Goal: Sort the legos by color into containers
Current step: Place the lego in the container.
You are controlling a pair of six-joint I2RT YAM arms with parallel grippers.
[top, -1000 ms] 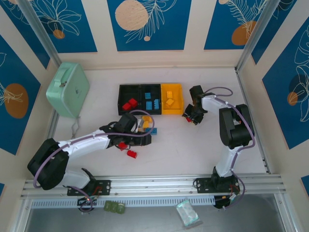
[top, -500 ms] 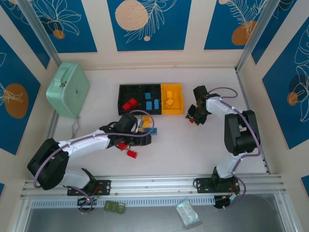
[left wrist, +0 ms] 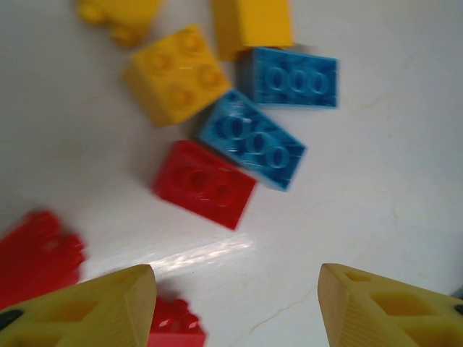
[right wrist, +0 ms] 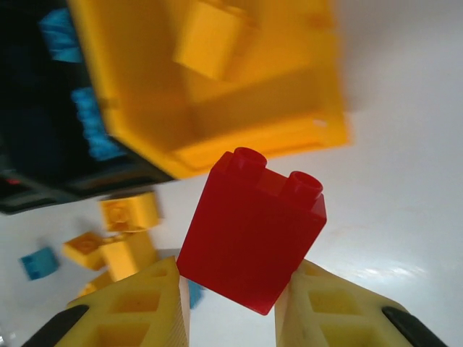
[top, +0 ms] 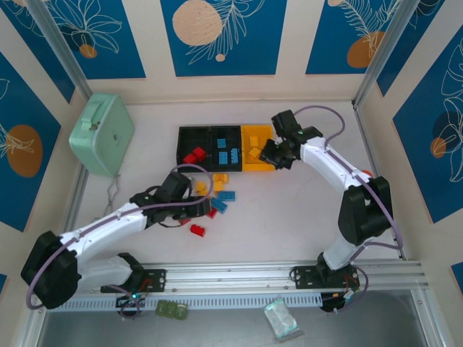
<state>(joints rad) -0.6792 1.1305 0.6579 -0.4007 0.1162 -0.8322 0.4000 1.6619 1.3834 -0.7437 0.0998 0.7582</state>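
Observation:
My right gripper (right wrist: 231, 278) is shut on a red lego (right wrist: 253, 228) and holds it up in the air just past the near edge of the yellow-orange container (right wrist: 210, 79); from above, the right gripper (top: 266, 154) hangs at that container's (top: 257, 137) near right side. Two black containers (top: 210, 134) adjoin it, with red and blue legos inside. My left gripper (left wrist: 235, 289) is open over bare table, just short of a loose red lego (left wrist: 205, 184), two blue ones (left wrist: 252, 139) and yellow ones (left wrist: 177, 74). Seen from above, the left gripper (top: 205, 210) sits beside this pile.
A mint-green case (top: 101, 134) stands at the back left. Another red lego (top: 197, 230) lies near the left gripper. Aluminium rails border the table at left, right and front. A yellow brick (right wrist: 210, 40) lies inside the yellow-orange container.
The right arm rose from the table beside the yellow-orange container, carrying the red lego. The left arm drew back toward the near left, uncovering the pile of loose legos.

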